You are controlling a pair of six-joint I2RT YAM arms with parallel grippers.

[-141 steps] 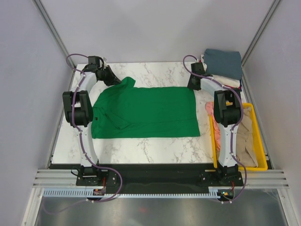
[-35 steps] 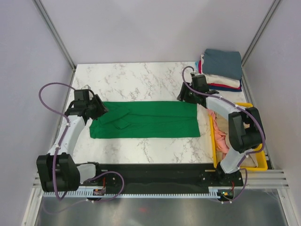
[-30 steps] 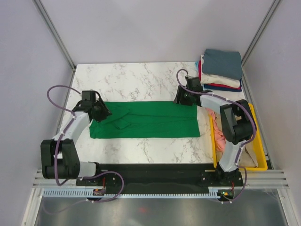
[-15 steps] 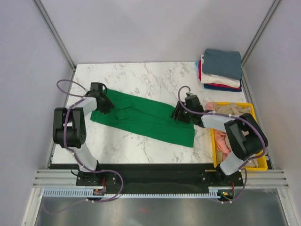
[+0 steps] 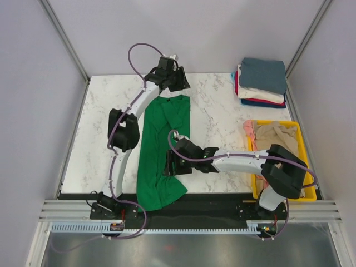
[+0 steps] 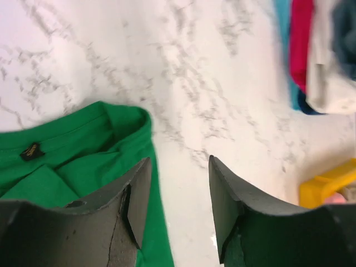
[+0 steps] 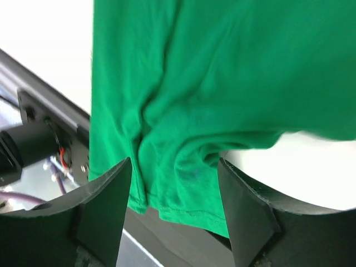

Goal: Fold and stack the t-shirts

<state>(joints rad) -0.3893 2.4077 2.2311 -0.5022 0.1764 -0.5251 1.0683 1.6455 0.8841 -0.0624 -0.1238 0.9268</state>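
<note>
A bright green t-shirt (image 5: 161,150) lies folded into a long strip that runs from the far middle of the table to its near edge, where the hem (image 7: 189,206) hangs over. My left gripper (image 5: 179,83) hovers open just beyond the collar (image 6: 83,150), with only marble between its fingers. My right gripper (image 5: 168,165) stands open over the bunched lower part of the green shirt. Folded t-shirts (image 5: 261,82) are stacked at the far right corner, slate blue on top.
A yellow bin (image 5: 305,167) at the right edge holds loose beige and pink shirts (image 5: 272,136). The black base rail (image 5: 183,203) runs along the near edge under the hanging hem. Grey walls close in the table on three sides.
The green shirt has swung from lying crosswise to lying lengthwise. My left gripper went to the far edge, my right to the near middle, and both let go of the shirt.
</note>
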